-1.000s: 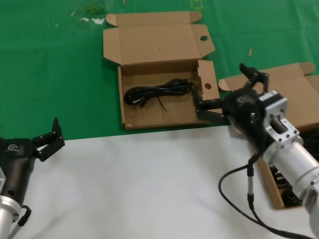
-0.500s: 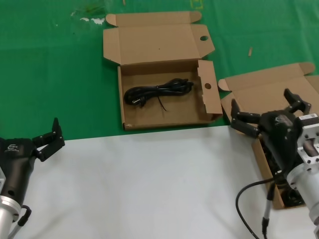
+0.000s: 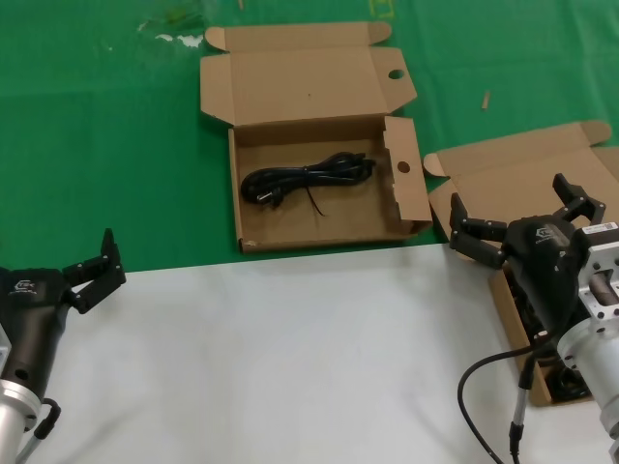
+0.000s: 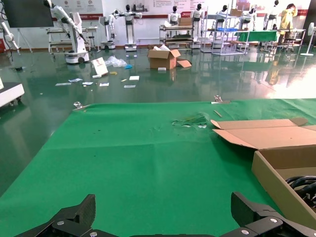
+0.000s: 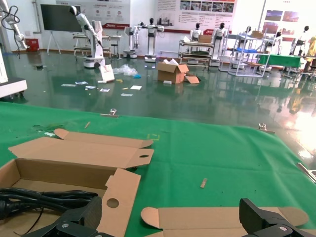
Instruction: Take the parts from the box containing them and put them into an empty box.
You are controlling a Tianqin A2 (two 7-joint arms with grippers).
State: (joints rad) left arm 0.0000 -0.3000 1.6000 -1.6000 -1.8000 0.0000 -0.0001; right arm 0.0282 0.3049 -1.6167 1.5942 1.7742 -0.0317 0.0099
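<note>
The wide box with hole-punched flaps [image 3: 253, 240] lies open at the back middle on the green cloth. One black cord [image 3: 308, 179] is coiled inside it. To the right sits the askew box [image 3: 522, 172], lid open; its black cords [image 3: 566, 385] show only in part under my right arm. My right gripper [image 3: 511, 201] hovers open and empty over this box's lid. In the right wrist view the gripper [image 5: 170, 218] spans the askew box's lid [image 5: 222, 219], with the holed flap [image 5: 118, 190] and the cord [image 5: 44, 197] off to one side. My left gripper [image 3: 89, 256] rests open at the near left.
A white sheet [image 3: 290, 358] covers the near half of the table, and green cloth [image 3: 106, 145] the far half. Small scraps [image 3: 179, 39] lie at the back left. In the left wrist view my gripper [image 4: 165, 215] faces bare cloth, with the holed box [image 4: 276, 173] beside it.
My right gripper has pulled back from the holed box's right wall to above the askew box, open and empty throughout. The cord and the left arm have not moved.
</note>
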